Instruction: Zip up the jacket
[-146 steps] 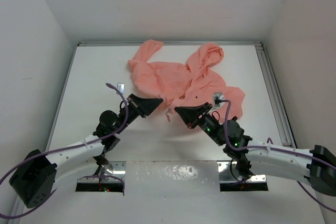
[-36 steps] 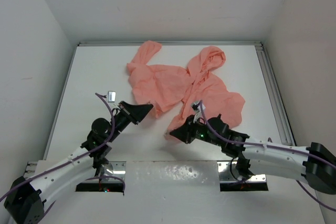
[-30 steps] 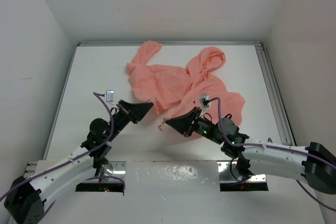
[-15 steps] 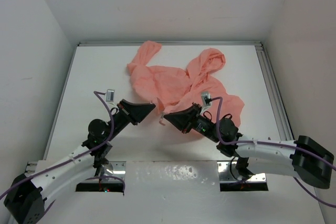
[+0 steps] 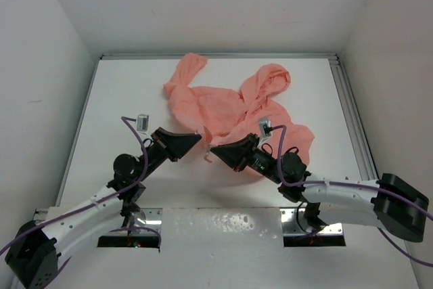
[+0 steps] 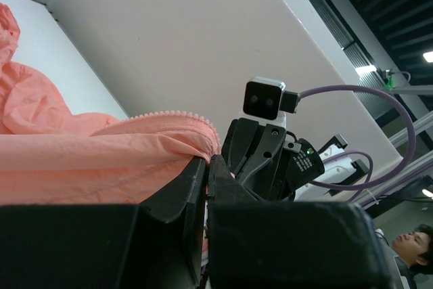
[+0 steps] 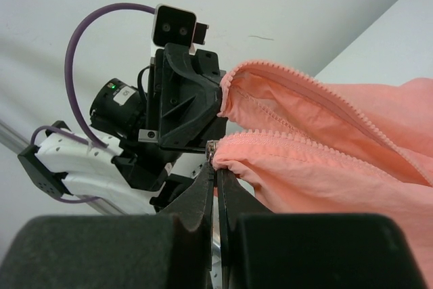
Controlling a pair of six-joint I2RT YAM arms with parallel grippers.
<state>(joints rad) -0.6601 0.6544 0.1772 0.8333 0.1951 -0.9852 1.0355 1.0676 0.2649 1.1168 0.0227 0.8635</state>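
Observation:
The salmon-pink jacket (image 5: 230, 103) lies open on the white table, hood at the far right, one sleeve at the far left. My left gripper (image 5: 197, 138) is shut on the bottom corner of one front edge, its zipper teeth (image 6: 169, 114) showing above the jaws. My right gripper (image 5: 214, 149) is shut on the bottom corner of the other front edge (image 7: 284, 153), with the metal zipper slider (image 7: 211, 147) at its fingertips. The two grippers face each other a few centimetres apart, holding both corners lifted off the table.
The table (image 5: 122, 99) is walled on three sides, with a metal rail (image 5: 352, 113) along its right edge. The arm bases and a metal strip (image 5: 223, 221) sit at the near edge.
My right gripper has swung left with its jacket corner toward the left gripper. The left gripper moved slightly left with its corner. The gap between them is still small.

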